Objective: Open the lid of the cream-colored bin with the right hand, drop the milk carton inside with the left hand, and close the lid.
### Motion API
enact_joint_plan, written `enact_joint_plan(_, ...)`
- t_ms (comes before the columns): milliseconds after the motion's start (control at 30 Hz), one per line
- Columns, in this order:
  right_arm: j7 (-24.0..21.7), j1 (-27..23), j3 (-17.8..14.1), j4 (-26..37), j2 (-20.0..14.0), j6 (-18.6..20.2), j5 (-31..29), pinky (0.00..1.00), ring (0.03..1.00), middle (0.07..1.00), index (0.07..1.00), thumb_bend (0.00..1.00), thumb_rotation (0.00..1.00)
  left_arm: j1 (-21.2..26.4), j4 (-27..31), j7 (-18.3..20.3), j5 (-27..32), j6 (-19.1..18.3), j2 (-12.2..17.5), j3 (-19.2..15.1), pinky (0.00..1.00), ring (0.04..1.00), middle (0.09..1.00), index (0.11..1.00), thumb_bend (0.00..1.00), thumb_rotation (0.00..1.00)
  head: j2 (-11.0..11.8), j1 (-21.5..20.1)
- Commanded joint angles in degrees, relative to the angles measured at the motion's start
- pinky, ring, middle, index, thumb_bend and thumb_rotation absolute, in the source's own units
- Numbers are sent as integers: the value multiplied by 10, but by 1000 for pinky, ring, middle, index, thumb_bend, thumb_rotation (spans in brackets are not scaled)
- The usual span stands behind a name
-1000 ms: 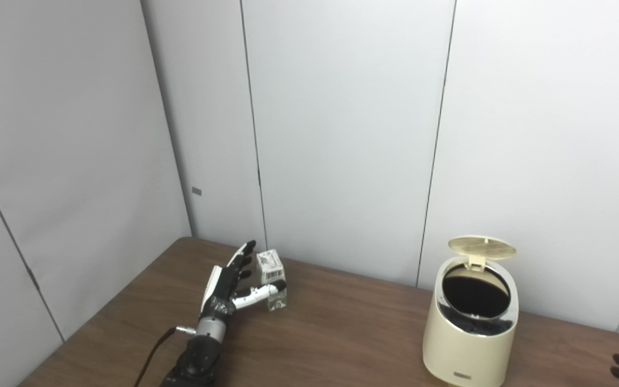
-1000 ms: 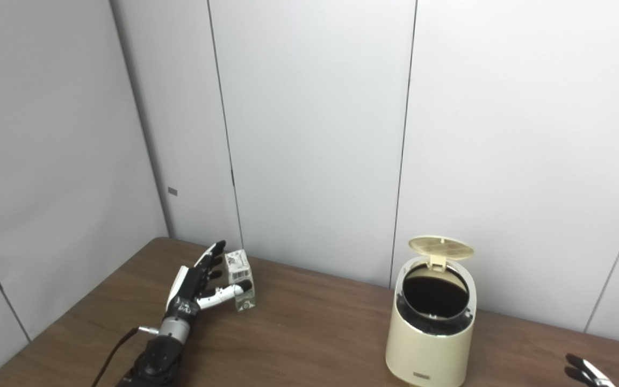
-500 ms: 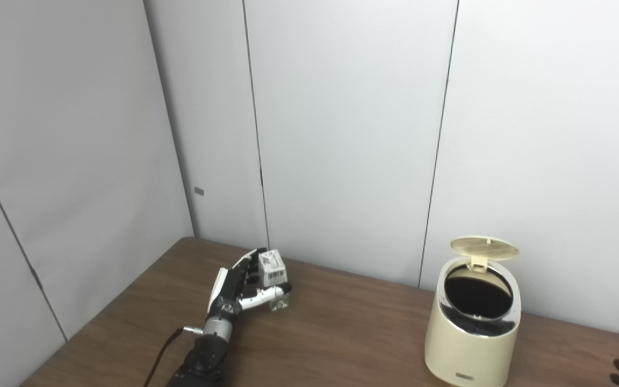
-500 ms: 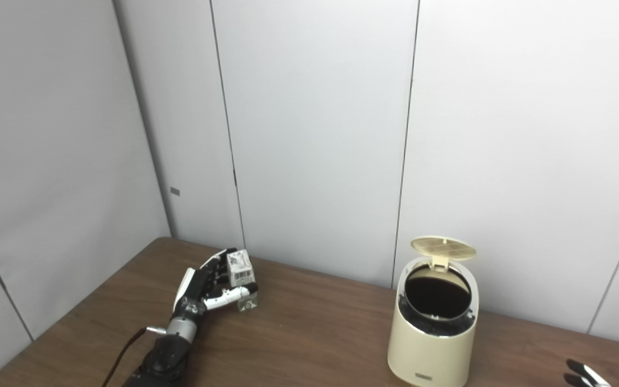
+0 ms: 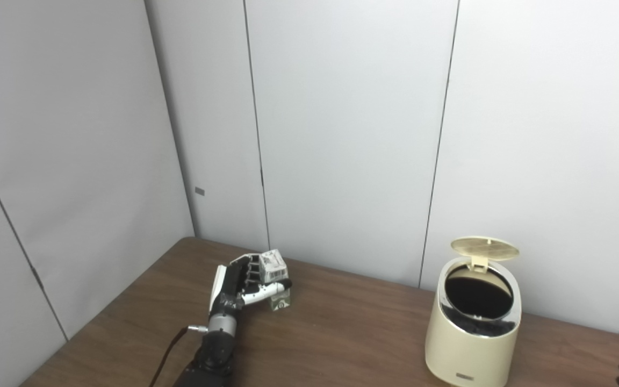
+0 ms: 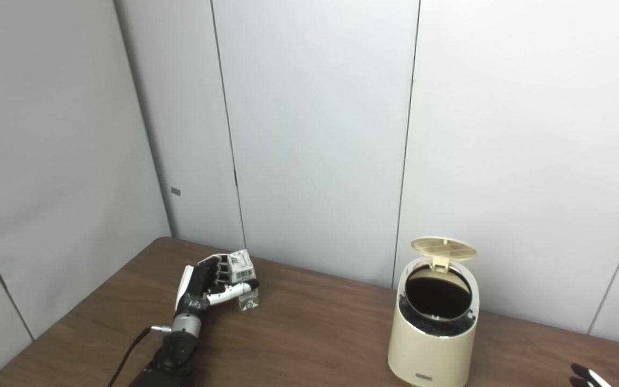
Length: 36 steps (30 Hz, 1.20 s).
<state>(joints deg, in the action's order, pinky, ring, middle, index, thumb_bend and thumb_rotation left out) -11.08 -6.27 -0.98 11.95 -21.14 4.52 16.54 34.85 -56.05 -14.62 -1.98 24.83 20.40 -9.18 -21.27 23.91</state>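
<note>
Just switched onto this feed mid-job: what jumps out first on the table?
The cream bin at the right of the table, its lid standing open over a dark inside. Far to the left, near the wall, the left hand is wrapped around the small milk carton. Of the right hand, only fingertips show at the bottom right corner.

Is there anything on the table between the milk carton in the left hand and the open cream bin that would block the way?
Nothing visible does. The left hand is closed around the small white milk carton, and only bare brown wooden table lies between it and the cream-colored bin, whose round lid is up.
</note>
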Motion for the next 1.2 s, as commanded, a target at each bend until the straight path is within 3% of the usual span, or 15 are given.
enact_joint_plan(0,8,-9,-8,15,-13,-13,-2,406,658,870,915,903,440,20,4,-21,-14,19,3,5,393,470,514,500,548,69,-1,2)
enact_joint_plan(267,10,-6,-8,11,-12,-14,1,427,656,865,907,885,430,21,1,-58,-34,20,3,13,316,378,456,491,521,0,-2,2)
enact_joint_plan(433,12,-8,-8,6,-12,-19,2,437,655,863,908,876,429,17,11,-66,-40,20,4,20,330,391,462,490,522,0,-2,1)
enact_joint_plan(700,12,-11,-5,2,-8,-22,-1,436,655,870,914,885,441,-4,75,-47,-33,19,-2,19,338,401,474,487,523,0,0,-6)
enact_joint_plan(867,13,-18,-3,-6,-3,-22,-3,427,655,869,907,896,444,-24,149,-42,-41,13,-10,17,367,426,487,482,523,0,1,-14)
enact_joint_plan(1167,22,-31,6,-18,2,-23,8,436,672,874,910,883,429,-71,377,-23,-53,-118,-46,11,379,447,474,495,522,0,1,-36)
